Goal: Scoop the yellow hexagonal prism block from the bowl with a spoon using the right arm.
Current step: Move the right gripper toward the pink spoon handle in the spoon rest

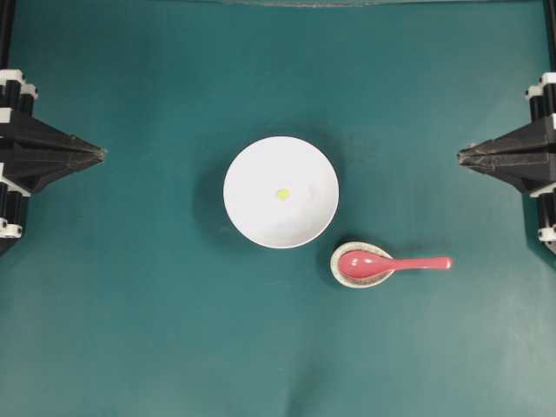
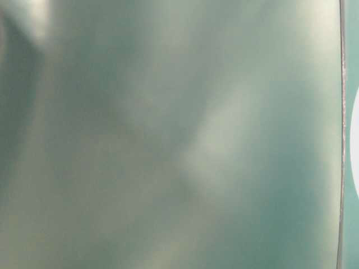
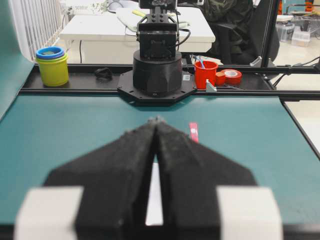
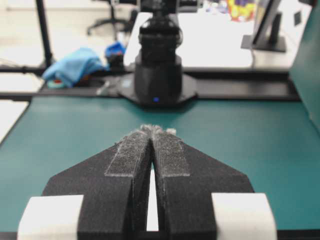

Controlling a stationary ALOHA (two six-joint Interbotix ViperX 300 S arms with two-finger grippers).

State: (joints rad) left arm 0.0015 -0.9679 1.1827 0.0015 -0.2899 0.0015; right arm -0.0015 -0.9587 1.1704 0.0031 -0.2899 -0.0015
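We are keeping the left pincer (image 1: 102, 154) clenched and idle. The block (image 1: 282, 194) is lying mid-bowl (image 1: 252, 165); being tiny, it is likely to slide off the glossy wall. The spoon (image 1: 391, 263) is resting scoop-up in a dish (image 1: 337, 269) just beside; its slick handle may slip. The right pincer (image 1: 460, 156) is clenched, empty. The tabletop (image 1: 130, 330) is plain green; desks are standing beyond.

Blur and cut-off parts
The table-level view is a green blur; a white curve (image 2: 355, 148) is cut by its right edge. Overhead, both arms run off the sides.
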